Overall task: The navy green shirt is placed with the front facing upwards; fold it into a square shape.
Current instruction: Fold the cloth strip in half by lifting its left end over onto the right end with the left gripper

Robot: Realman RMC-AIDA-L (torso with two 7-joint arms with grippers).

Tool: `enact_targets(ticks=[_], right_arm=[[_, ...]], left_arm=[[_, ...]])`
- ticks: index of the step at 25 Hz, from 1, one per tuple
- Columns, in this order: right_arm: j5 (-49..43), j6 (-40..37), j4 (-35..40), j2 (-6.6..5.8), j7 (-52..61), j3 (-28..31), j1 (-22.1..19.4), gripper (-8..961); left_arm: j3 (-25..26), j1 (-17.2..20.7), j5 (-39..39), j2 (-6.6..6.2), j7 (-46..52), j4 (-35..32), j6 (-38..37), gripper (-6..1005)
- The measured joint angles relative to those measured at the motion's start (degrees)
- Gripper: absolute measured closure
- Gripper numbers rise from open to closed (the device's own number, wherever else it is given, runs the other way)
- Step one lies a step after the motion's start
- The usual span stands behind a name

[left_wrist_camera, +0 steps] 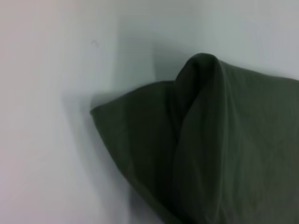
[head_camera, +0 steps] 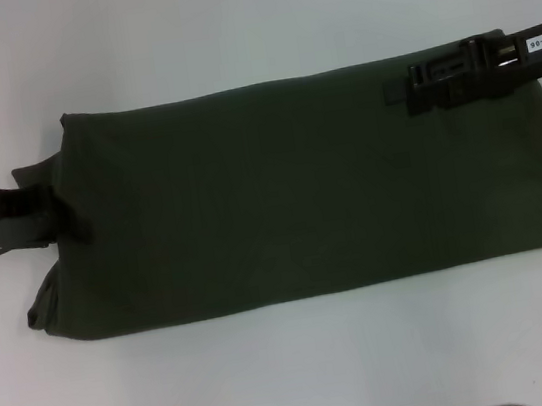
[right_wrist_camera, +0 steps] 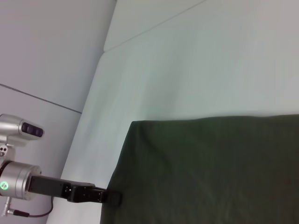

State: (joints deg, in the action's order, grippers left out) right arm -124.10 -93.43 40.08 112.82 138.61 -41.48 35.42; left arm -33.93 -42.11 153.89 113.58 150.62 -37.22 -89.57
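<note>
Two things could spoil the next fold. The dark olive-green cotton shirt (head_camera: 290, 195) lies as a long band across the white table (head_camera: 276, 384), its lettering hidden, and the end by the left gripper (head_camera: 70, 223) is bunched and puckered; folding over that would set a crooked edge. If one arm lifts before the other, the layers could slide apart. The right gripper (head_camera: 399, 92) hovers open above the cloth near the far right corner. I cannot tell whether the left gripper's fingers are closed on cloth or merely resting.
</note>
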Motion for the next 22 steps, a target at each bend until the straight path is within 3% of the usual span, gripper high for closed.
enact_targets(ticks=[22], right_arm=[[-0.36,-0.06,0.00,-0.09,0.43,-0.42,0.53,280]], left_arm=[[-0.06,1.53,5.92,-1.59,2.90,-5.90,-0.68,925]])
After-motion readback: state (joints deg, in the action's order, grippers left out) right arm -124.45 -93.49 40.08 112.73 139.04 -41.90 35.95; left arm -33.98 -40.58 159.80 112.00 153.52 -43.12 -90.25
